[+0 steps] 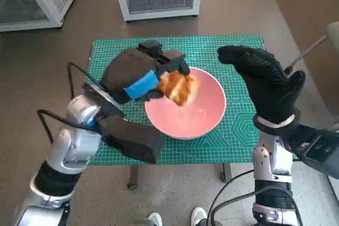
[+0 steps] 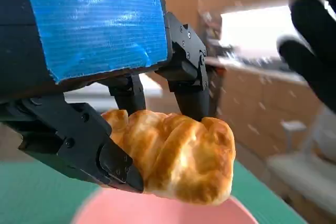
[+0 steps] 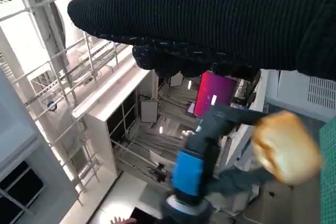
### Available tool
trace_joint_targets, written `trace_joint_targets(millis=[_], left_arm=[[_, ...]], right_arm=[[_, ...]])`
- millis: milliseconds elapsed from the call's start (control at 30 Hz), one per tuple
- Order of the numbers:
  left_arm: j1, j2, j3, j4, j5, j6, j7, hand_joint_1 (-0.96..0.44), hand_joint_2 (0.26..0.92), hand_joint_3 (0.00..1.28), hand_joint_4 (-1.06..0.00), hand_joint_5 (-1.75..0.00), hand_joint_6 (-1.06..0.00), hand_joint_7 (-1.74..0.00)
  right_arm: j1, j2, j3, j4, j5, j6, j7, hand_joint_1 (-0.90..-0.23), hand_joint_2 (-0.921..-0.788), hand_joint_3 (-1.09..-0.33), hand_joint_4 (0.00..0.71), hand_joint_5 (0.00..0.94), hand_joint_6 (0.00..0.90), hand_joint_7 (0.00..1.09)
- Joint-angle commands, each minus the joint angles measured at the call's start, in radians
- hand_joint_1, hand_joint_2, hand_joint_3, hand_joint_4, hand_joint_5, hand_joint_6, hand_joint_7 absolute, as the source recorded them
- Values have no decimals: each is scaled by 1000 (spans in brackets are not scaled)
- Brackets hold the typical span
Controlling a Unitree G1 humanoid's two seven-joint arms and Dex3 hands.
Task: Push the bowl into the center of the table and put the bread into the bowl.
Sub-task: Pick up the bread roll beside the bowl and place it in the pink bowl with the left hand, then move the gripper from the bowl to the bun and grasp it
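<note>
Bread [image 1: 179,88]: pinched in my left hand [image 1: 139,73] fingers [image 2: 190,94], held above the bowl so it can drop in.
Bowl [image 1: 204,116]: pink, near mid-surface [image 1: 241,130].
Right hand [image 1: 265,80]: raised beside the bowl, fingers apart, empty.

The left hand [image 1: 139,73] holds the bread [image 1: 179,87] above the pink bowl [image 1: 204,117].

No text, label, brand, number or sign can be read in any view.
</note>
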Motion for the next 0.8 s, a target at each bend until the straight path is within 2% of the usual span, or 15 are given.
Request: trace_joint_targets(millis=[33, 67, 133, 167, 200, 267, 300, 367, 500, 800], left_arm=[[-4, -21, -13, 39, 3, -10, -10, 1, 920, 97, -714, -1180, -542, -1205], [-2, -27, -15, 45, 2, -5, -16, 1, 921, 112, -694, -1217, -528, -1203], [2, -37, -17, 53, -5, 8, -31, 1, 921, 190, -594, -1286, -444, -1322], [4, -42, -17, 56, -9, 14, -39, 2, 880, 198, -489, -1012, -380, -1097], [7, -43, -17, 59, -12, 20, -50, 3, 864, 184, -471, -740, -375, -879], [14, -43, -20, 60, -8, 25, -65, -14, 852, 146, -411, -410, -344, -637], [19, -37, -24, 59, -2, 26, -75, -40, 842, 122, -371, -267, -319, -529], [23, -32, -27, 56, 7, 27, -86, -87, 828, 95, -326, -137, -292, -427], [22, -15, -35, 40, 24, 41, -128, -182, 808, 42, -251, -29, -302, -245], [51, 18, -1, -56, 23, 96, -213, -329, 804, 18, -121, -1, -263, -152]], right_arm=[[26, -4, -3, 10, -2, 5, 7, -539, -921, -503, 362, 1, 62, 723], [28, -4, -4, 9, -2, 5, 6, -538, -921, -503, 362, 1, 62, 723], [30, -4, -3, 6, -3, 5, 5, -538, -921, -504, 363, 2, 61, 723], [31, -4, -4, 5, -2, 5, 5, -538, -921, -504, 364, 2, 62, 723], [31, -4, -4, 5, -2, 5, 5, -538, -921, -504, 364, 2, 62, 724], [32, -5, -5, 6, -1, 4, 6, -538, -921, -504, 365, 3, 63, 724], [32, -5, -5, 7, 0, 4, 6, -538, -921, -503, 366, 3, 63, 723], [32, -5, -6, 8, 0, 4, 6, -539, -921, -502, 367, 3, 63, 723], [34, -1, -4, 6, -2, 3, 3, -540, -921, -502, 367, 4, 64, 722], [37, 6, 1, 2, -9, 0, -4, -539, -921, -503, 366, 3, 63, 722]])
